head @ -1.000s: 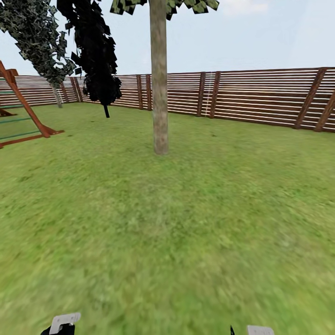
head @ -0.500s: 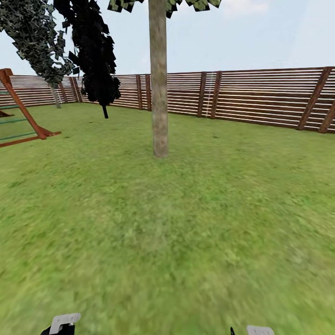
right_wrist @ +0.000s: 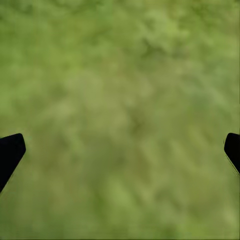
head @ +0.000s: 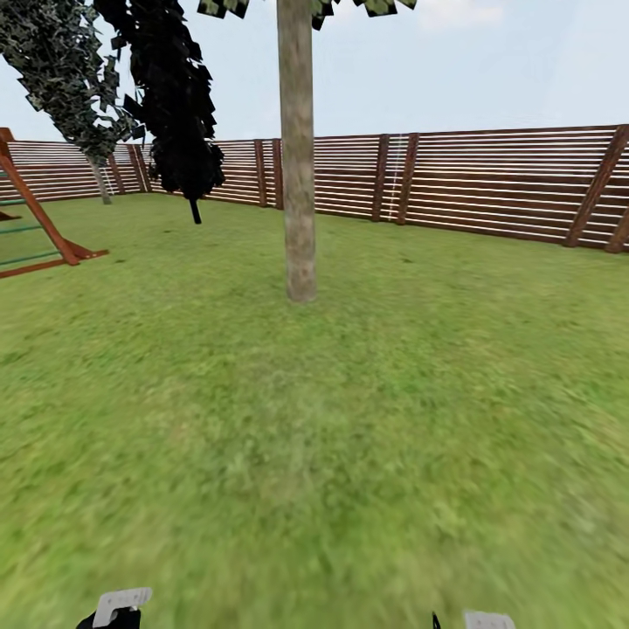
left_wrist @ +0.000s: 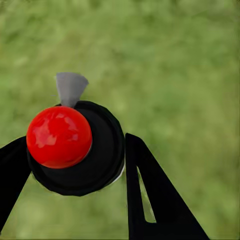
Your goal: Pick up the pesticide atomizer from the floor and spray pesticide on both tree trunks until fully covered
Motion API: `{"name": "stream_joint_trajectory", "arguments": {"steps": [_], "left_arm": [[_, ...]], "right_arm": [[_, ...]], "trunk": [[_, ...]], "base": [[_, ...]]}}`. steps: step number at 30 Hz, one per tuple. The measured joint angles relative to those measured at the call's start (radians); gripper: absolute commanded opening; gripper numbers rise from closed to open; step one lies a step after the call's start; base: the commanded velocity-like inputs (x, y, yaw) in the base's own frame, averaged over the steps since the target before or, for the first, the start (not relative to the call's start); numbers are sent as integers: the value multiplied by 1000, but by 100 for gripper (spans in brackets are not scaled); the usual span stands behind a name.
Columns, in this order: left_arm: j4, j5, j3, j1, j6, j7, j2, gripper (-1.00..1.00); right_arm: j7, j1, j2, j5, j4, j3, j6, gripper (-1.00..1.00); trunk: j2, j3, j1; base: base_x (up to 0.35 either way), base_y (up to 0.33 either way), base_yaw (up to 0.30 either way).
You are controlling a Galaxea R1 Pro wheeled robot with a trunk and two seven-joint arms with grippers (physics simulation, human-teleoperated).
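The left gripper (left_wrist: pixel 70 165) has its fingers (left_wrist: pixel 150 195) clenched around the pesticide atomizer (left_wrist: pixel 75 147). In the left wrist view the atomizer sits in the lower left of the frame as a round black body with a glossy red knob on top and a small grey nozzle poking out past it, over blurred green floor (left_wrist: pixel 180 65). So the pick-up part of the task looks done.

The right gripper (right_wrist: pixel 120 150) is released and holds nothing. Its two dark fingers (right_wrist: pixel 10 152) stand wide apart at the left and right edges of the right wrist view, with only grass between them.

In the head view the nearest of the trees shows its tree trunk (head: pixel 298 175) a little left of centre in the upper half of the frame, bare and grey-brown, well apart from the robot across open lawn. Another tree (head: pixel 74 79) stands in the upper left, near the wooden fence (head: pixel 489 179), beside a very dark one. A red-brown play frame (head: pixel 39 223) sits at the left edge.

No spray marks can be made out on the central trunk from here, so the spraying of both trunks appears wholly left to do, after closing the gap.
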Motion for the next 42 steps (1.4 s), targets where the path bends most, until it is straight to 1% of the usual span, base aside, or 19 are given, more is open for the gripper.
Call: {"name": "stream_joint_trajectory", "arguments": {"steps": [42], "left_arm": [[0, 0, 0, 1, 0, 0, 0, -100]], "right_arm": [[0, 0, 0, 0, 0, 0, 0, 100]], "trunk": [[0, 0, 0]], "base": [[340, 0, 0]]}}
